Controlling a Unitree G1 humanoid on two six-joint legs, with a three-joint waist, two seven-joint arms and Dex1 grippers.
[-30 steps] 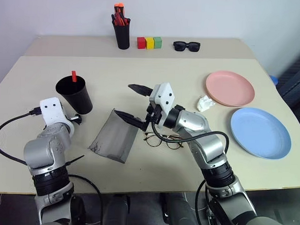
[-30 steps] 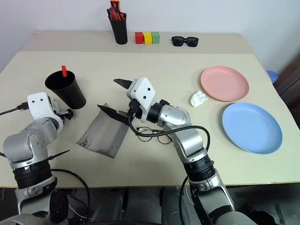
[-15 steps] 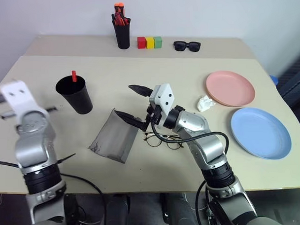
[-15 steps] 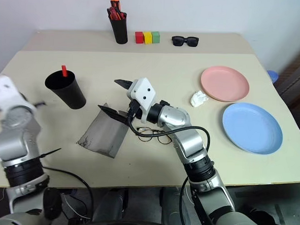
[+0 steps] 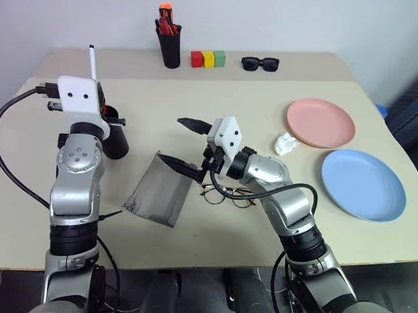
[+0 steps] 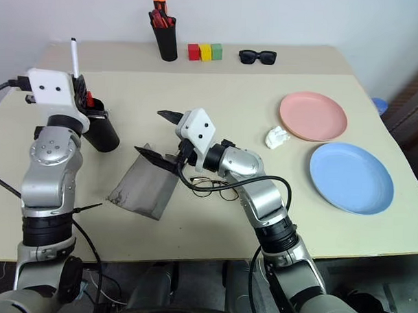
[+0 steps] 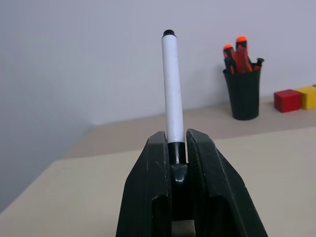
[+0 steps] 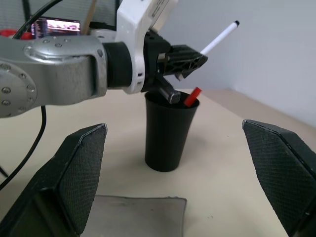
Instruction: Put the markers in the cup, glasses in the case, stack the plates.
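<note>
Left gripper is clamped on the white marker, jaws pinching its lower end so that most of the barrel stands free above them, black tip uppermost. In the head views the marker pokes up behind the wrist, which sits just above and beside the cup. The red-capped marker already leans inside the cup, cap showing over the rim. Handling judgement: the marker is light, stiff and smooth-walled (likely slippery plastic), and a hold this near one end leaves a long lever, so it could pivot in the jaws if tilted fast; a hold nearer the middle would be steadier, though the present one leaves the free end clear to enter the cup first. The cup looks light and tapered, narrower at its base, so a knock on the rim could tip it. Right gripper hangs with its jaws spread wide and empty, over the far edge of the grey case, which lies open on the table. The glasses lie flat just beside the case, below the right forearm: thin wire, fragile, best taken at the bridge or a temple rather than a lens. Pink plate and blue plate lie side by side, unstacked; rigid, shallow, to be lifted by the rim.
</note>
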